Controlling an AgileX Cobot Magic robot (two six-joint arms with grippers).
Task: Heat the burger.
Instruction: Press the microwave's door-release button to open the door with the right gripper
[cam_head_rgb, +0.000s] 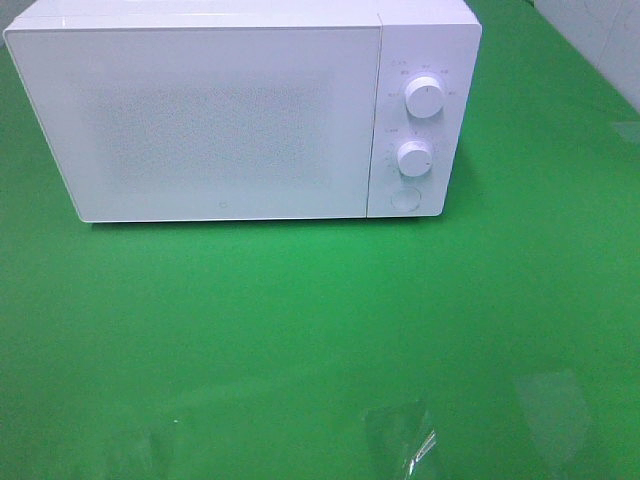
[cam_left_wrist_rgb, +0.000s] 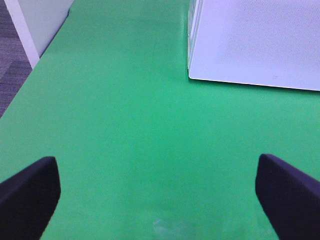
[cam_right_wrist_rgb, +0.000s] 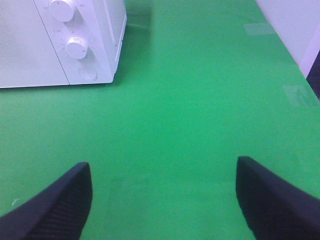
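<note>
The burger is out of view in every frame. A white microwave (cam_head_rgb: 240, 110) stands at the back of the green table with its door shut; two knobs (cam_head_rgb: 424, 97) and a round button (cam_head_rgb: 405, 198) sit on its right panel. In the left wrist view my left gripper (cam_left_wrist_rgb: 160, 200) is open over bare green cloth, short of the microwave's (cam_left_wrist_rgb: 255, 42) front left corner. My right gripper (cam_right_wrist_rgb: 162, 200) is open and empty too, back from the microwave's (cam_right_wrist_rgb: 65, 40) control panel. Neither arm shows in the exterior high view.
The green cloth (cam_head_rgb: 300, 330) covers the whole table. Clear tape patches (cam_head_rgb: 405, 440) lie near its front edge and right side. A white wall (cam_left_wrist_rgb: 42, 20) and grey floor border the table's left edge; another white wall (cam_right_wrist_rgb: 295, 25) lies past the right edge.
</note>
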